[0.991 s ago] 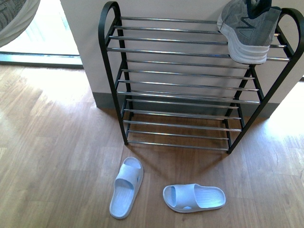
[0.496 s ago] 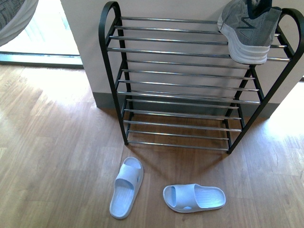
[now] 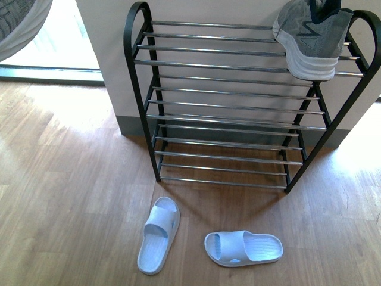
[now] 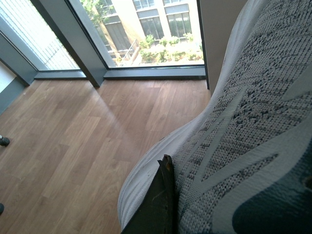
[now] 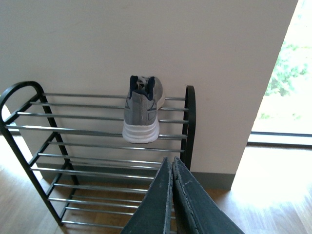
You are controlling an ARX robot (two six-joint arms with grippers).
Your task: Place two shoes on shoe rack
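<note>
Next to nothing changed from a second ago: only a slight sideways drift of the held sneaker (image 3: 21,24) at the upper left corner of the front view, with rack, racked shoe and both slides exactly as before. Left gripper (image 4: 165,168) clamped on that grey knit shoe, high above the wooden floor (image 4: 97,136), one dark finger pressed against the knit side beside the white sole, the other finger hidden. Right gripper (image 5: 171,163) holding nothing, fingers pressed together, facing the shoe rack (image 5: 87,129) from the near side. Racked sneaker (image 3: 312,42) already on the top tier at the far right, heel toward the near side, white sole jutting over the front rod, just beside the right black arch. Top tier bare from there to the left arch; lower tiers bare across the full width. On the floor just on the near side of the rack, two pale blue slides: left slide (image 3: 158,235) pointing toward the rack, right slide (image 3: 244,247) lying crosswise, near each other but not touching. Pale wall (image 3: 238,9) right behind the rack; window (image 4: 146,34) at far left.
</note>
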